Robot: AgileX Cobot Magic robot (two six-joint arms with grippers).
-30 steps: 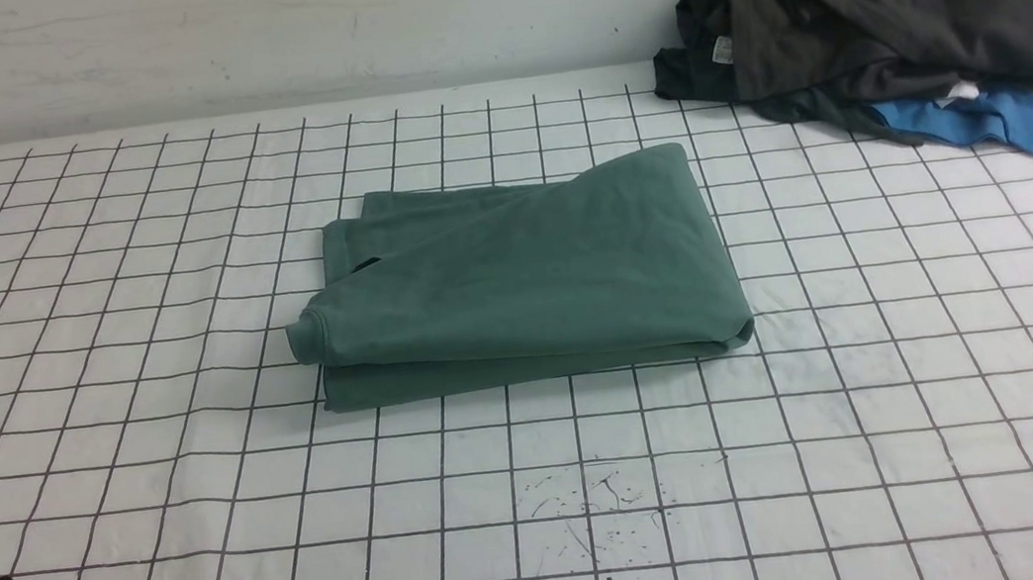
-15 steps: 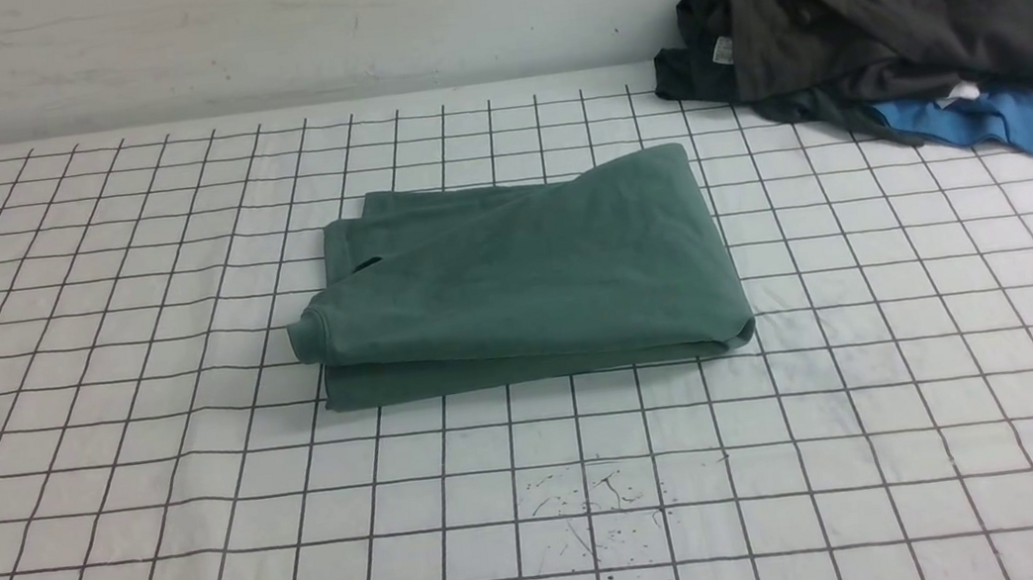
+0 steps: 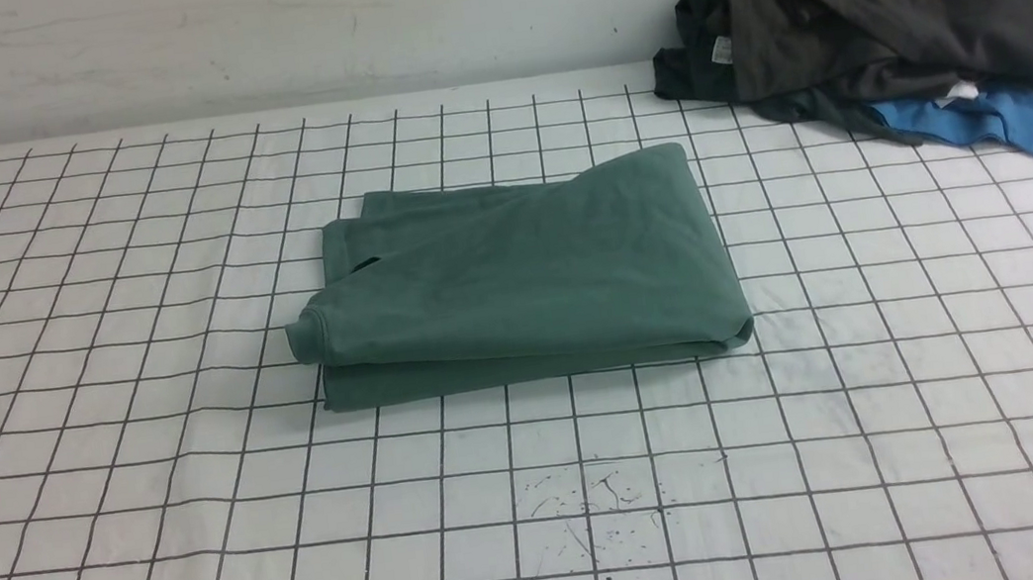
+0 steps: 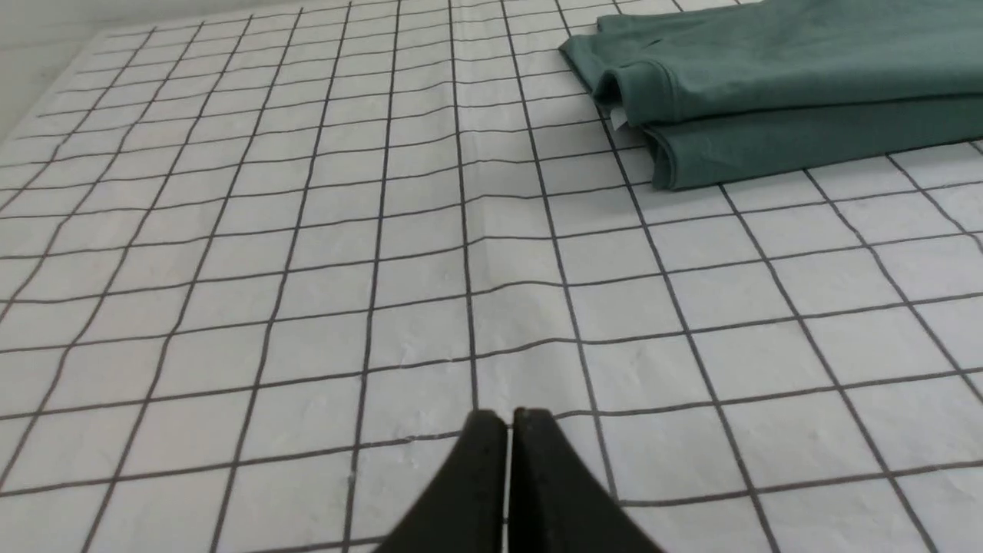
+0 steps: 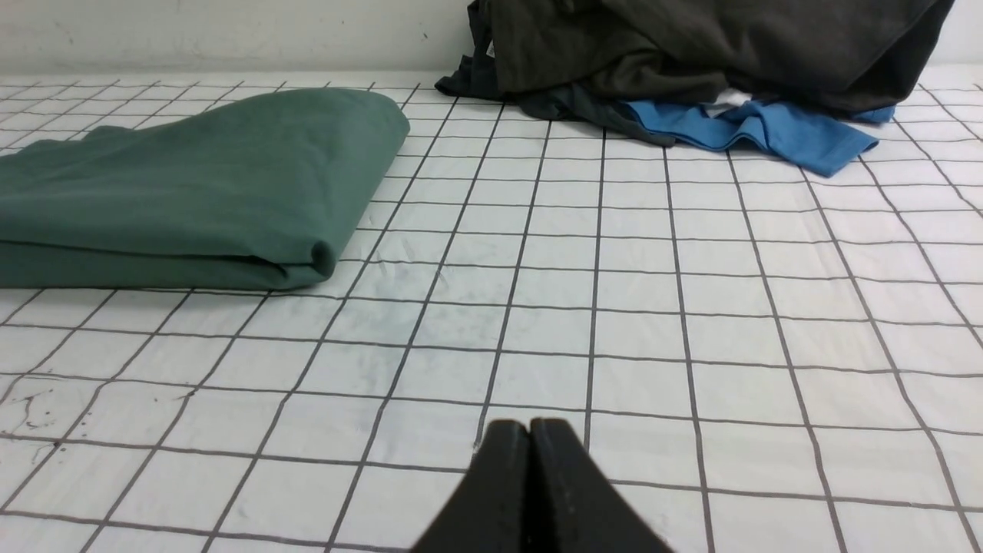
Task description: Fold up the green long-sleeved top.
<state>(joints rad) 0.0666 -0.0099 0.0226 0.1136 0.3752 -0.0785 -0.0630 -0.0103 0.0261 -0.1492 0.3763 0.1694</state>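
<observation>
1. Top (image 3: 515, 280) lies mid-counter (image 3: 97, 435) as a compact stacked rectangle, well apart from the dark clothes pile (image 3: 899, 10) at the far right corner.
2. Folding looks finished; at most some squaring of edges is left.
3. Left tool (image 4: 508, 421) is pressed shut, empty, low over bare counter, near side.
4. Right tool (image 5: 530, 432) likewise shut and empty, clear of the top.

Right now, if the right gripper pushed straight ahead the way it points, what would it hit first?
Likely bare gridded table at first; farther on, the right gripper seems lined up with the dark garment pile, passing beside the green top. Depth is uncertain.
</observation>
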